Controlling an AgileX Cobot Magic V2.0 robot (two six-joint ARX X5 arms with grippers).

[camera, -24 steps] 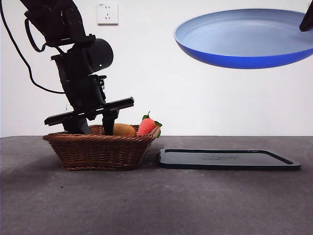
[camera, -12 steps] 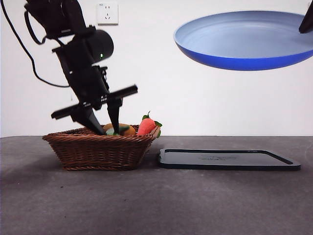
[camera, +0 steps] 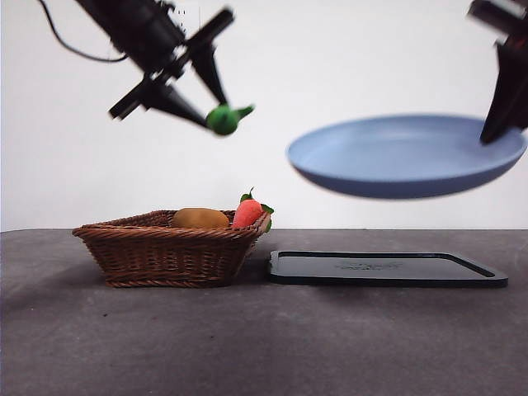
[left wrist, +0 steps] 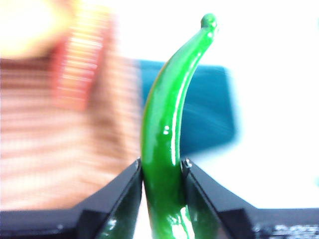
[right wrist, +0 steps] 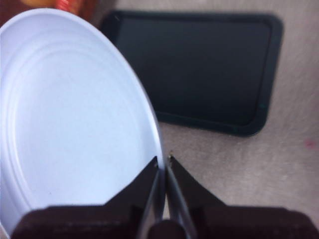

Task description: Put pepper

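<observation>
Nearest the front edge of the bench the grey surface is bare; further back a wicker basket (camera: 169,247) sits toward the left edge, holding a tan lump (camera: 200,219) and a red-orange item with leaves (camera: 247,212), with a flat black tray (camera: 386,269) just beside it toward the right. High above the basket the left gripper (camera: 216,115) pinches the pepper (camera: 224,119) at its thick end, well apart from the blue plate (camera: 404,155), which the right gripper (camera: 503,124) holds in the air over the tray with its jaws pressed on the rim. The step in hand looks like carrying the pepper across to the plate; doing it well probably means bringing it over the plate's middle and low before letting go, since the plate hangs level only by one edge. The front view shows the pepper end-on as a small green knob; the left wrist view shows the pepper (left wrist: 167,129) whole, long and curved, clamped on both sides, while the right wrist view alone shows the plate (right wrist: 75,124) rim between the jaws
</observation>
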